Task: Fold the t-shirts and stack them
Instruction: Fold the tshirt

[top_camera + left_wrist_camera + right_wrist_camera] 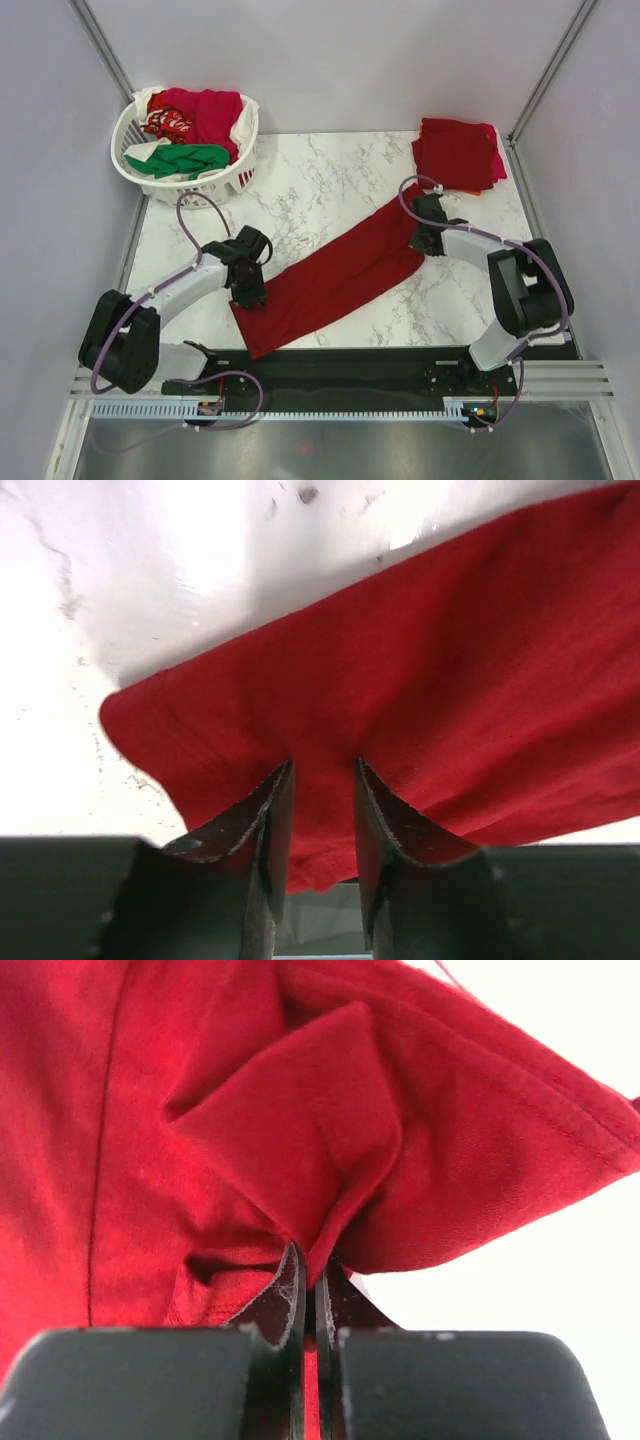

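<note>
A dark red t-shirt (pixel 340 270) lies as a long band slanting across the marble table, from near left to far right. My left gripper (pixel 250 297) is at its near-left end. In the left wrist view its jaws (pixel 323 765) stand apart, with the shirt's edge (pixel 450 680) lying between the fingertips. My right gripper (pixel 420 240) is at the far-right end. There it is shut (pixel 314 1260) on a pinched fold of the same shirt (pixel 300 1110). A stack of folded red shirts (pixel 458 152) sits at the far right corner.
A white lattice basket (pixel 128 172) at the far left holds several crumpled shirts in red, green and white. Grey walls enclose the table on three sides. The arm bases and a black rail run along the near edge.
</note>
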Motion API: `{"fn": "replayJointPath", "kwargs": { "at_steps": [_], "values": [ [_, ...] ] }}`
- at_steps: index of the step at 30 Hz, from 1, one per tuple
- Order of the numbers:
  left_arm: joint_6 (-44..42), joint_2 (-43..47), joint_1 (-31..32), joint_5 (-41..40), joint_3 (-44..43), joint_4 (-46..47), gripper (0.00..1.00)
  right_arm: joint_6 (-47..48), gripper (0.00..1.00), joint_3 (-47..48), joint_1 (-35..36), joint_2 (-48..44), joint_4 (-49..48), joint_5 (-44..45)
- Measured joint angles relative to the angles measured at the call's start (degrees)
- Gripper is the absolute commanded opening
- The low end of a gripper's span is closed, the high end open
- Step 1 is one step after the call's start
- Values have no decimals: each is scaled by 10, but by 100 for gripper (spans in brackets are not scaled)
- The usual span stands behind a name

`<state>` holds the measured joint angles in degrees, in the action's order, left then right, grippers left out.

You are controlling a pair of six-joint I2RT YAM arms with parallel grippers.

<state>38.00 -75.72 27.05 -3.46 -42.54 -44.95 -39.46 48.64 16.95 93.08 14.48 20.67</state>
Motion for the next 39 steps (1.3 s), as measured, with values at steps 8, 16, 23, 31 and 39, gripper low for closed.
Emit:
{"fn": "replayJointPath", "kwargs": {
  "at_steps": [8, 16, 23, 31, 39],
  "values": [
    [37, 13, 40, 40, 59, 44, 17, 49, 5, 243, -5, 203, -24, -106],
    [126, 114, 114, 89, 122, 73, 34, 113, 63, 532, -1, 392, 0, -267],
    [168, 183, 180, 116, 87, 41, 55, 191, 73, 618, 9, 406, 90, -167],
    [99, 113, 201, 36, -111, -51, 56, 207, 37, 589, 24, 328, 114, -189],
    [3, 137, 200, -69, -132, -103, 54, 180, 44, 614, 67, 341, 113, -248]
  ]
}}
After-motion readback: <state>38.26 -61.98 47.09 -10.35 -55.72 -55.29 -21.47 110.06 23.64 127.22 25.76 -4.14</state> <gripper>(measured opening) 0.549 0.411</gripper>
